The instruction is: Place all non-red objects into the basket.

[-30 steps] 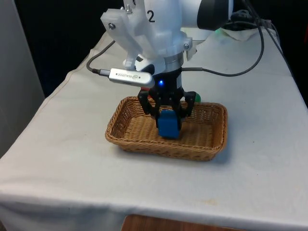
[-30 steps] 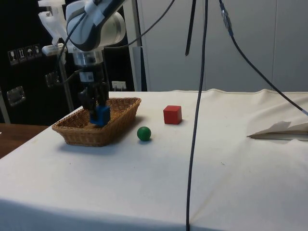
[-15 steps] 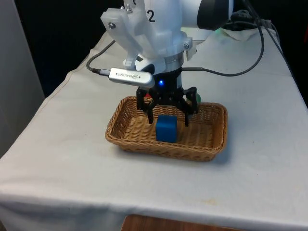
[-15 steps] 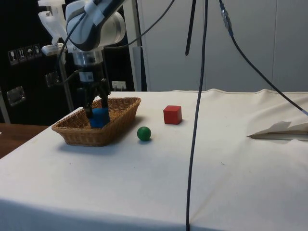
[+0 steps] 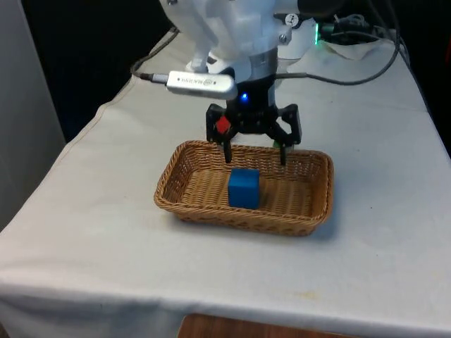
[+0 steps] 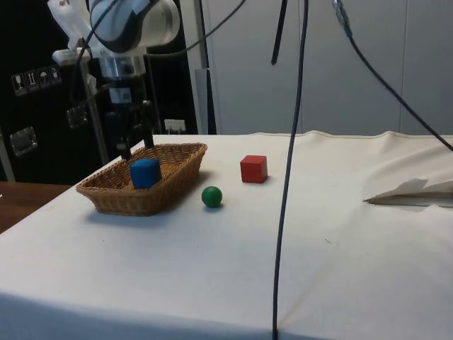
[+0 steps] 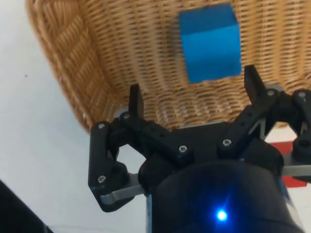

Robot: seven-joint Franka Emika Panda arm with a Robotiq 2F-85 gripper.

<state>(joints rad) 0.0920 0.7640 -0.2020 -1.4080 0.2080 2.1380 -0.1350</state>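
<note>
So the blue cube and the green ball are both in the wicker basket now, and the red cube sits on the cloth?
Not quite. In the side view the green ball lies on the white cloth beside the wicker basket. The blue cube is inside; the red cube is on the cloth.

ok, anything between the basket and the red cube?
Yes, in the side view the green ball lies on the cloth between the wicker basket and the red cube, close to the basket, apart from both.

Robotics lab: cloth-draped table (image 6: 233,248), hanging cables (image 6: 289,142), dark equipment cabinets (image 6: 35,92) behind.
</note>
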